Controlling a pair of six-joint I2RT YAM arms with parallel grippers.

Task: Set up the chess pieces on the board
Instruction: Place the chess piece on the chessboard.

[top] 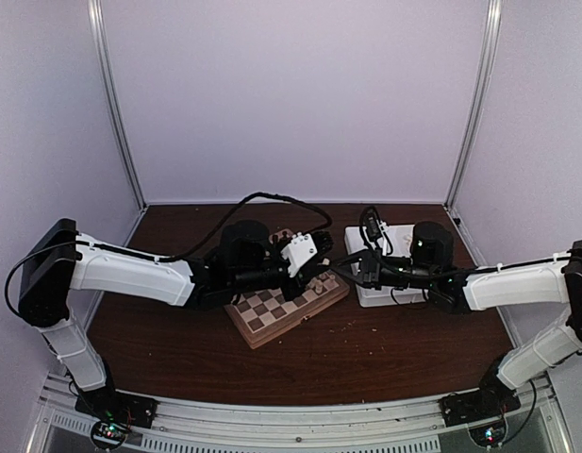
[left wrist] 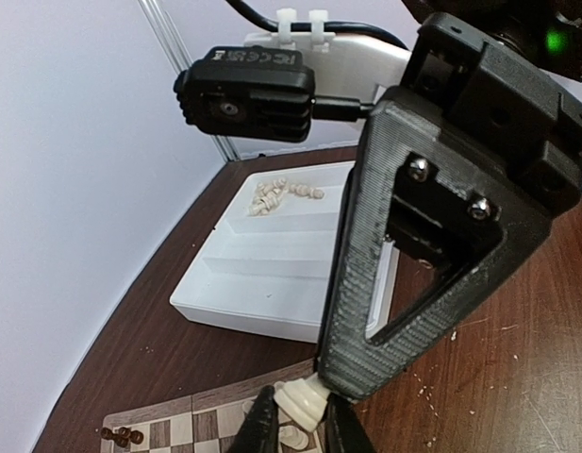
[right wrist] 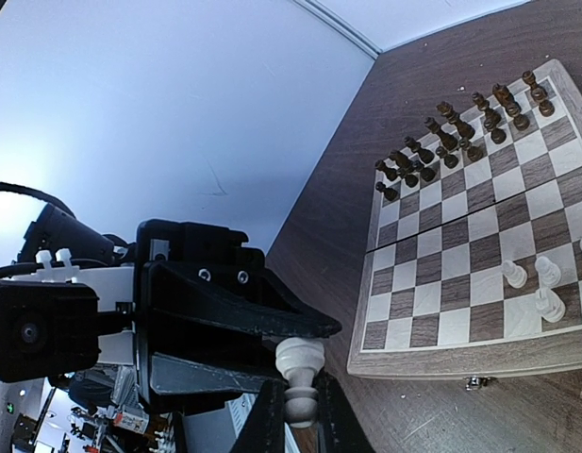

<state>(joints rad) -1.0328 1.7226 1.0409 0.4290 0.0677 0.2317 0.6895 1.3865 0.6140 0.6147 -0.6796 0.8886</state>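
A cream-white chess piece point(right wrist: 300, 360) hangs in the air just off the board point(right wrist: 460, 357), between the two arms. My left gripper point(left wrist: 300, 429) is shut on its wide base point(left wrist: 306, 400). My right gripper point(right wrist: 300, 425) is shut on its narrow upper part, and one of its black fingers point(left wrist: 394, 283) fills the left wrist view. From above, both grippers meet at the board's right corner point(top: 328, 266), and the piece itself is too small to make out. Four cream pieces point(right wrist: 548, 274) stand on the board's near rows. Dark pieces point(right wrist: 451, 132) fill the far rows.
A white tray point(left wrist: 272, 274) sits right of the board on the dark wooden table, with several loose cream pieces point(left wrist: 281, 193) in its far compartment. The right arm reaches over that tray point(top: 380, 283). Pale walls and metal posts enclose the table.
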